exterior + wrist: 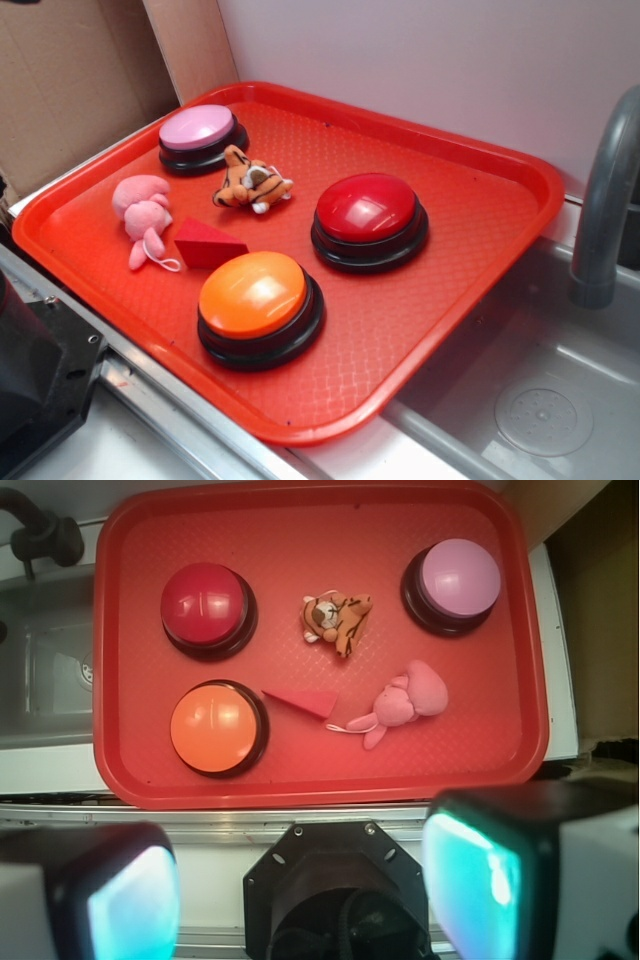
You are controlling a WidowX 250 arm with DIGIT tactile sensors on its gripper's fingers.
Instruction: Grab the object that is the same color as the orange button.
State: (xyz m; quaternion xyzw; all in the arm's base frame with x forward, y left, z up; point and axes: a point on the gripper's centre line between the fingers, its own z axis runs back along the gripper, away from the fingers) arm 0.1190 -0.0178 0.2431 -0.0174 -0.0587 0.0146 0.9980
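End effector (300, 890) blurred, edge-cropped, its 2 fingers apart, well short of tiger plush (337, 618) on tray (300, 780).

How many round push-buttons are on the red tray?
3: the orange button near the front edge, the red button toward the sink side, the pink button at the far corner. None seems hidden.

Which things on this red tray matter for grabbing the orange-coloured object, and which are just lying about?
Belong to the job:
tiger plush, the thing to grab
orange button, the colour reference
gripper, open, above the near edge of the tray

Just lying about:
red button
pink button
pink plush
red wedge block
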